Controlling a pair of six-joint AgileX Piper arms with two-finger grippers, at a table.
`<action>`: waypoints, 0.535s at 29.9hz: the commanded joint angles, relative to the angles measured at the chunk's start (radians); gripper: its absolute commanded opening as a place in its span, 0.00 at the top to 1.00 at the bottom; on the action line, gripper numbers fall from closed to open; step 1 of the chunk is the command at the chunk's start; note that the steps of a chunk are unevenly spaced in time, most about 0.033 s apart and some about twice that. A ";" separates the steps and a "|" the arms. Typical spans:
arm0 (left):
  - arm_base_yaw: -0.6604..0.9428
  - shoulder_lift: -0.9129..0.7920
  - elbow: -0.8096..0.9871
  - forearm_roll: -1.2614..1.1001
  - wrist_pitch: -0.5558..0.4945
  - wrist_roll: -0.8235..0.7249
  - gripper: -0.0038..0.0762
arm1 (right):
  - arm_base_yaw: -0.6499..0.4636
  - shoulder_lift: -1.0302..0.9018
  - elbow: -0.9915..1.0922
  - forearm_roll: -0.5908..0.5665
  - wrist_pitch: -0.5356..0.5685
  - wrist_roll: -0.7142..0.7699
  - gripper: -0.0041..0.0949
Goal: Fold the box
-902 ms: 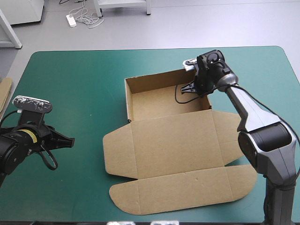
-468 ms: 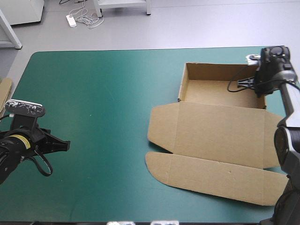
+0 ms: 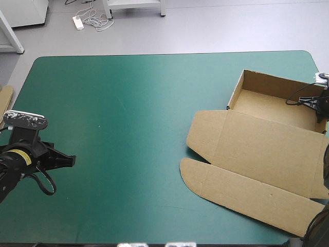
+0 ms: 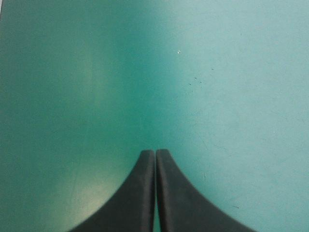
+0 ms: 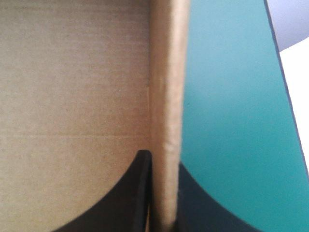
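Jaws first: right gripper (image 5: 163, 159) is clamped on the box (image 3: 257, 149). Its side wall (image 5: 166, 96) is pinched btwn the two black fingers (image 5: 130, 193), one inside the tray, the other outside over the teal-green cover (image 5: 227, 121). From that wrist cam I see the tray floor on one side of the wall, bare cover and the table edge on the other.

Left gripper (image 4: 155, 153) is closed tight w/ nothing in it, tips meeting in one pointed arch, only bare cover ahead. Overhead it sits near the left edge of the table (image 3: 128, 103), toward the near side, well apart from the box.

Box itself: open tray w/ lid lying flat. Tray part is up at the far right corner, walls raised. Lid and its long rounded flap spread flat toward the near right corner. Whole sheet lies skewed vs. the table edges, right end reaching the right edge approx where my arm comes in.

Strip of spare board (image 3: 5, 100) shows at the table's left edge.
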 commanded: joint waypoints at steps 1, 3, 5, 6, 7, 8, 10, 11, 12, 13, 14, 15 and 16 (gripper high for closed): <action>-0.002 -0.006 -0.026 0.019 -0.041 -0.011 0.96 | -0.016 -0.060 -0.020 -0.051 -0.018 -0.013 0.73; -0.002 -0.006 -0.026 0.019 -0.034 -0.011 0.96 | -0.016 -0.060 -0.020 -0.042 -0.021 -0.020 0.57; -0.002 -0.006 -0.026 0.019 -0.033 -0.011 0.96 | -0.016 -0.060 -0.020 -0.042 -0.026 -0.020 0.44; -0.002 -0.006 -0.026 0.019 -0.033 -0.011 0.96 | -0.016 -0.060 -0.020 -0.044 -0.026 -0.020 0.40; -0.002 -0.006 -0.026 0.019 -0.035 -0.011 0.96 | -0.016 -0.060 -0.024 -0.050 -0.026 -0.020 0.37; -0.002 -0.006 -0.026 0.019 -0.037 -0.011 0.96 | -0.016 -0.063 -0.029 -0.053 -0.022 -0.020 0.37; -0.002 -0.006 -0.026 0.021 -0.038 -0.011 0.96 | -0.016 -0.079 -0.039 -0.056 -0.018 -0.020 0.37; -0.002 -0.006 -0.026 0.021 -0.042 -0.011 0.96 | -0.016 -0.092 -0.039 -0.058 -0.029 -0.020 0.37; -0.002 -0.006 -0.026 0.023 -0.041 -0.011 0.96 | -0.016 -0.118 -0.040 -0.066 -0.036 -0.020 0.37; -0.002 -0.006 -0.026 0.023 -0.044 -0.011 0.96 | -0.016 -0.137 -0.040 -0.070 -0.042 -0.020 0.37; -0.002 -0.006 -0.026 0.023 -0.047 -0.011 0.96 | -0.016 -0.157 -0.040 -0.075 -0.044 -0.020 0.37; -0.002 -0.006 -0.026 0.023 -0.059 -0.011 0.96 | -0.016 -0.182 -0.040 -0.078 -0.044 -0.018 0.37; -0.002 -0.006 -0.026 0.023 -0.068 -0.011 0.96 | -0.016 -0.208 -0.040 -0.072 -0.039 -0.016 0.37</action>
